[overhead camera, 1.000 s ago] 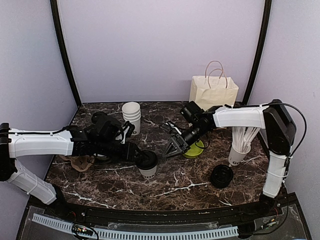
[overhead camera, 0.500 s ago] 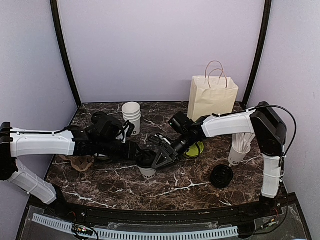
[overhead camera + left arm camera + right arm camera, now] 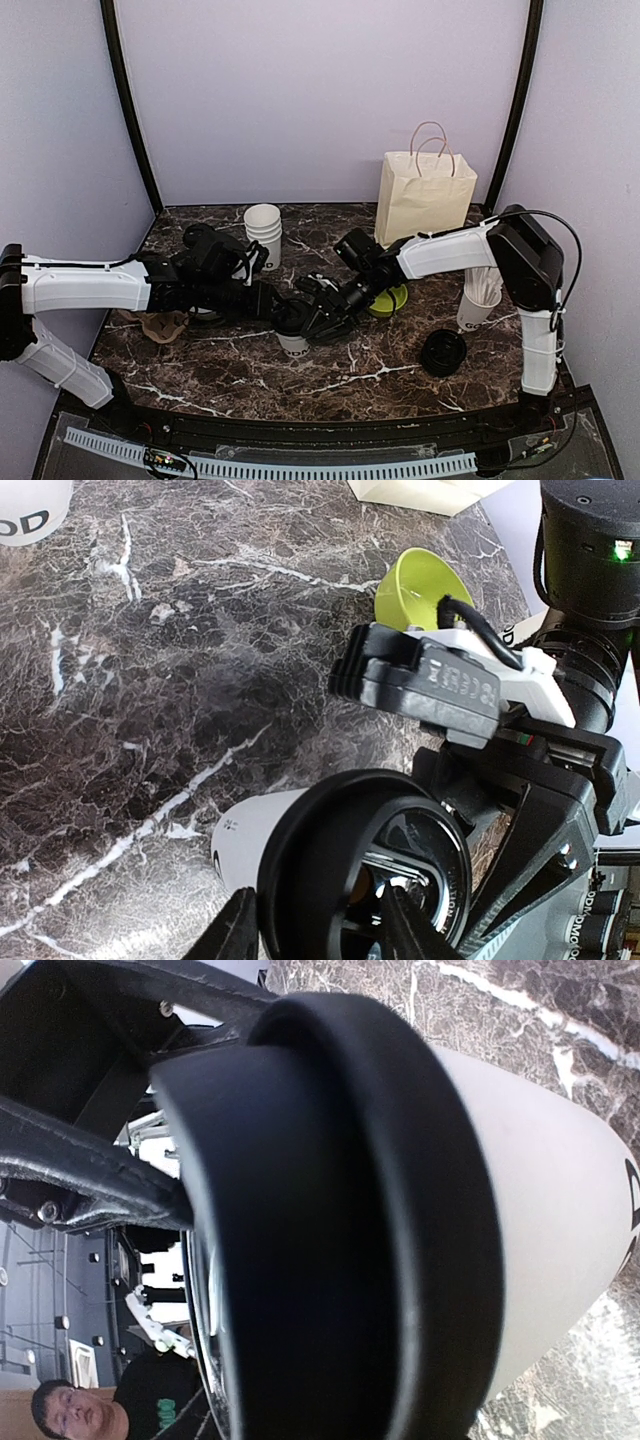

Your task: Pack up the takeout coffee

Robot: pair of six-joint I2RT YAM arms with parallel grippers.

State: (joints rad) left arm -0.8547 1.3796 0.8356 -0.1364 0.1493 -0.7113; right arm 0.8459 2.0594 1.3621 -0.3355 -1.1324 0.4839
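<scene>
Dark marble counter [image 3: 200, 350], near the middle: the left tool [image 3: 268, 303] is clamped on the lidded cup [image 3: 293, 344], steadying it upright (for a handover, I'd guess). The right tool [image 3: 318, 315] straddles the lid, though I cannot tell whether it grips. The paper bag [image 3: 425, 195] stands behind.
</scene>
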